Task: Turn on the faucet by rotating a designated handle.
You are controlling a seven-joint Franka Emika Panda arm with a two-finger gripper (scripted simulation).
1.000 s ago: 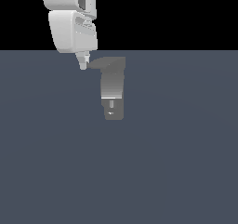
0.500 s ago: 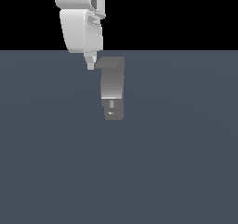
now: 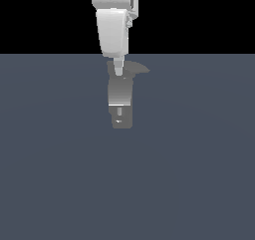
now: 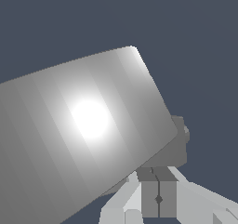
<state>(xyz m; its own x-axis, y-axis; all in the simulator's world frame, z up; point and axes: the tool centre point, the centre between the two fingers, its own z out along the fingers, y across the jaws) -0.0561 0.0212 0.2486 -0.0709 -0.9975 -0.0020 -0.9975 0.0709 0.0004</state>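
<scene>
Exterior view: the gripper (image 3: 118, 70) is hanging directly over the faucet (image 3: 120, 102), its tip overlapping the top; the handle (image 3: 138, 68) is pointing toward the exterior view's right. Finger state cannot be determined.

Wrist view: the faucet's (image 4: 83, 130) bright face is filling the left and middle of the frame; the fingers (image 4: 122, 204) are sitting just beside it, grip undeterminable.

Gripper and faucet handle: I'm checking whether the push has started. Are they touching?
Cannot tell. In the exterior view the gripper overlaps the faucet top beside the handle, with depth unclear; the wrist view shows no plain contact or gap.
</scene>
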